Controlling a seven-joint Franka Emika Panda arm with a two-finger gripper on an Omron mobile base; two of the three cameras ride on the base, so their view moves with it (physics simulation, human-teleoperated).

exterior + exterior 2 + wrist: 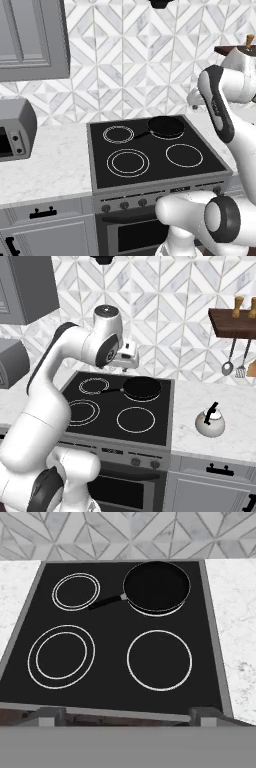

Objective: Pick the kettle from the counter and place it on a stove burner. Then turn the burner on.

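Observation:
The kettle (210,423), squat and silvery-white with a thin black handle, stands upright on the marble counter (220,396) right of the stove. My gripper (129,360) hangs high over the front of the cooktop, well left of the kettle and apart from it. In the hand view its fingertips (50,714) stand wide apart with nothing between them, so the gripper (127,717) is open. The stove burner (82,411) (61,656) (128,163), the largest double-ring circle, lies bare at the front left of the black glass.
A black frying pan (142,388) (156,587) covers the back-right burner, its handle pointing left. Stove knobs (135,461) line the front panel. A microwave (15,130) sits on the left counter under a grey cabinet (30,40). A wall shelf (232,323) with hanging utensils is above the kettle.

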